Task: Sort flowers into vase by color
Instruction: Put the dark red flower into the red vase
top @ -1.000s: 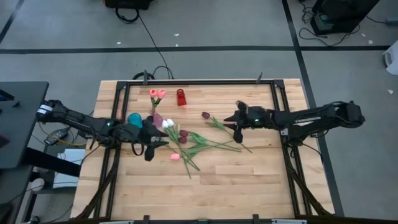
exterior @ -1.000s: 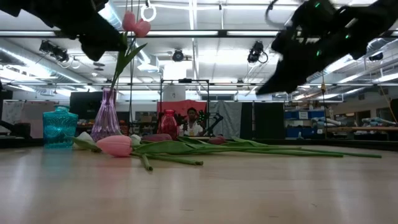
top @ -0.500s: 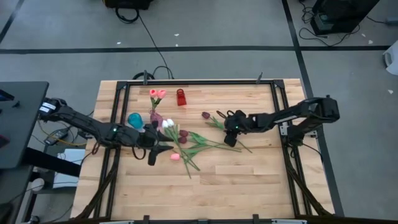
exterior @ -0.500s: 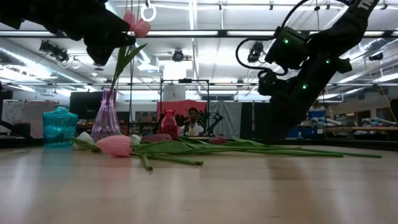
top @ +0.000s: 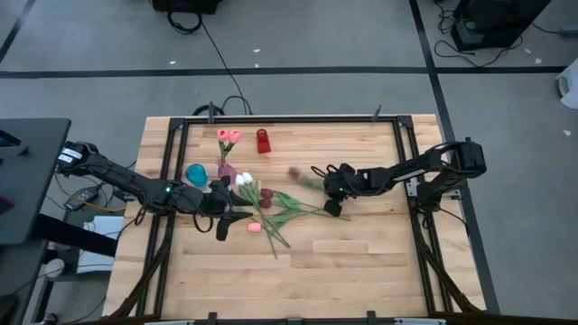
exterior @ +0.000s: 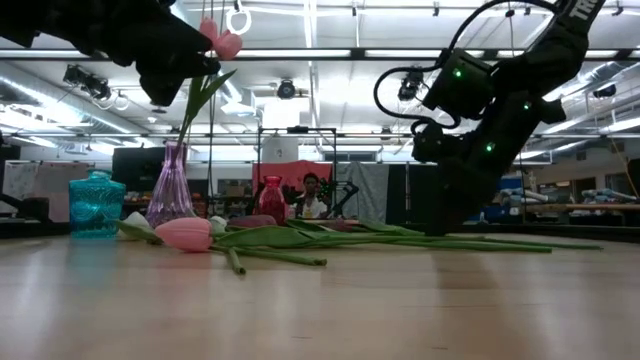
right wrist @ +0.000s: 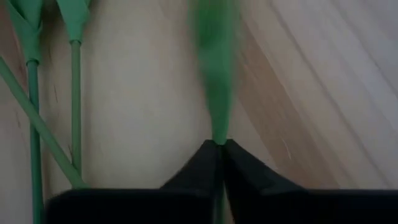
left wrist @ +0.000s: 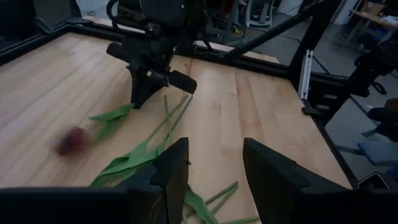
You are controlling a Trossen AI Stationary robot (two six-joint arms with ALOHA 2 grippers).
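Note:
A dark maroon tulip [top: 295, 173] lies near the table's middle, its head blurred, also seen in the left wrist view [left wrist: 71, 140]. My right gripper [top: 332, 197] stands low over its green stem and is shut on it. More tulips lie in a loose heap [top: 271, 206]: white heads [top: 244, 179], maroon heads [top: 266, 193], one pink head [top: 255, 227]. Two pink tulips [top: 228, 135] stand in a purple vase [top: 226, 171]. My left gripper [top: 222, 215] hovers open beside the heap, touching nothing. My right gripper pinches the maroon tulip's thin green stem [right wrist: 217, 127] between its two fingertips [right wrist: 205, 165]. It comes from above, pointing down at the table [exterior: 448, 215]. The stem runs forward from the fingers toward the head, low over the wood.
A teal vase [top: 195, 171] stands left of the purple one and a small red vase [top: 262, 142] near the far edge. Black frame rails [top: 271, 119] border the tabletop. Bare wood lies along the near half [top: 343, 271]. A person sits in the room beyond [exterior: 312, 190].
My right gripper has moved almost straight down, from above the table onto the stems beside the heap. The maroon tulip's head has shifted slightly and shows blurred now.

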